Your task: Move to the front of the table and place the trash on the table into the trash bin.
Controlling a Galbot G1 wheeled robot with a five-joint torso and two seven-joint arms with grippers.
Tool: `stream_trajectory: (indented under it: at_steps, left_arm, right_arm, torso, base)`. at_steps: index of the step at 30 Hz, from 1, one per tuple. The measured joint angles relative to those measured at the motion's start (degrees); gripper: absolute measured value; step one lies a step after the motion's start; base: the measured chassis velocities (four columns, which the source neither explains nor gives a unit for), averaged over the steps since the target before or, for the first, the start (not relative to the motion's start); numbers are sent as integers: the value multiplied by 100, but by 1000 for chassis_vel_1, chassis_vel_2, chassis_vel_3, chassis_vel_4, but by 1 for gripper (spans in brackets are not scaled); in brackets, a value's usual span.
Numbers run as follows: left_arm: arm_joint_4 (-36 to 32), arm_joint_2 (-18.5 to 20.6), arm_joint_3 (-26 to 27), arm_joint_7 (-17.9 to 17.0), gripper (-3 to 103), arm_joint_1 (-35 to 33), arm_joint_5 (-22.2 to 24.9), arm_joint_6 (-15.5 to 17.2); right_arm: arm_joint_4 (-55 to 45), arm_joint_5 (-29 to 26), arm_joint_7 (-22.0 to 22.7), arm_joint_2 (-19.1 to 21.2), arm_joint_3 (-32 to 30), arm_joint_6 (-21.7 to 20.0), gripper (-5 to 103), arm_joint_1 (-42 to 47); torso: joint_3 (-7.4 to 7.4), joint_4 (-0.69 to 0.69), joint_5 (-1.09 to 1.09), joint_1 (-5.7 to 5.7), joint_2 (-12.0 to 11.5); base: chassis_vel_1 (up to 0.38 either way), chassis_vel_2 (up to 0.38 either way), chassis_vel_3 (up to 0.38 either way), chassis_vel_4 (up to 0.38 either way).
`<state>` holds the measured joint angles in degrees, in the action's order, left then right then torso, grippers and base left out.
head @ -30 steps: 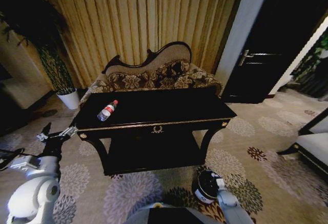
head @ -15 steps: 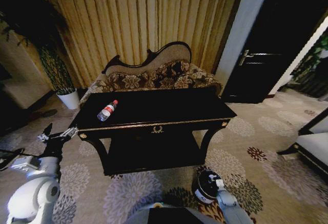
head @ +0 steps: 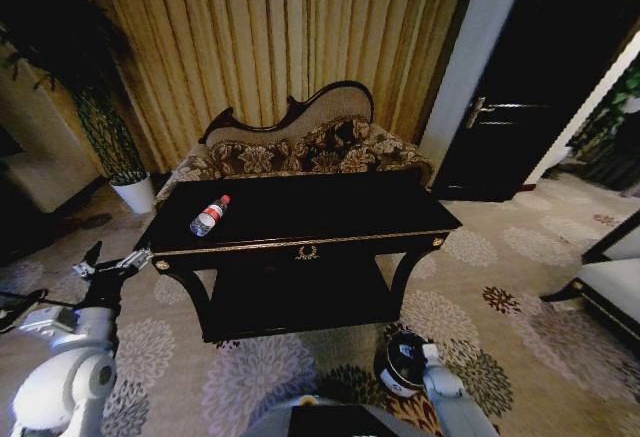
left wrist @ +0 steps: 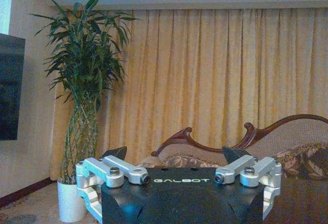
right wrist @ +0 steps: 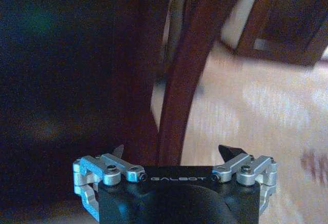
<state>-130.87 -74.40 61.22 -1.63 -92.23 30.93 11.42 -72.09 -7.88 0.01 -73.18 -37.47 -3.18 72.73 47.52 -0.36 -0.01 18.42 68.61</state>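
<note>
Head view holds steady: left end effector (head: pixel 110 265), spread and empty, stays just short of the worktop (head: pixel 330 212); bottle (head: pixel 209 216) untouched beyond it.

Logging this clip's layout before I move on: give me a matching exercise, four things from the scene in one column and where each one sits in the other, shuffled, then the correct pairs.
Things
1. small clear plastic bottle with red cap
2. small round dark trash bin
3. white plant pot
4. carved floral-upholstered sofa

Places
A. on the carpet, before the table's right leg
B. behind the long glossy black console table, against the curtains
C. lying on the tabletop near its left end
D. on the floor beyond the table's left end

Pairs: 1-C, 2-A, 3-D, 4-B
</note>
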Motion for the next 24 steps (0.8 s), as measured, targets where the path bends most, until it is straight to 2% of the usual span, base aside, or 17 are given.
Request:
stream_trajectory:
  at_steps: [8,10,11,14,17,21,23,24]
  left_arm:
    - [-52,24,1,-1,100,-24,-13,25]
    - [-62,20,-8,-3,100,-25,-21,58]
    - [-62,20,-8,-3,100,-25,-21,58]
    - [-69,13,-26,-4,100,-23,-31,93]
    - [-97,7,-28,-5,100,-60,-48,106]
    - [-128,3,-26,-5,100,-93,-69,109]
    - [-134,3,-26,-5,100,-94,-137,109]
    - [-134,3,-26,-5,100,-94,-137,109]
  right_arm:
    - [-1588,-31,0,150,-266,-30,100,133]
    - [-2363,-143,0,211,-434,-208,100,203]
    - [-2363,-143,0,211,-434,-208,100,203]
    - [-3204,-506,2,314,-489,-453,100,297]
    - [-4165,-955,2,402,-156,-743,100,364]
    - [-4639,-1301,1,434,272,-1001,100,309]
    - [-4872,-1679,0,444,756,-1305,100,114]
    - [-4872,-1679,0,444,756,-1305,100,114]
  torso:
    - [0,-3,0,0,0]
    - [0,-1,0,0,0]
    - [0,-1,0,0,0]
    - [0,-3,-1,0,0]
    - [0,-2,-1,0,0]
    - [0,-2,-1,0,0]
    - [0,-1,-1,0,0]
    - [0,-1,-1,0,0]
  base:
    - [0,0,0,0]
    - [0,0,0,0]
    - [0,0,0,0]
    - [0,0,0,0]
    - [0,0,0,0]
    - [0,0,0,0]
    - [0,0,0,0]
    - [0,0,0,0]
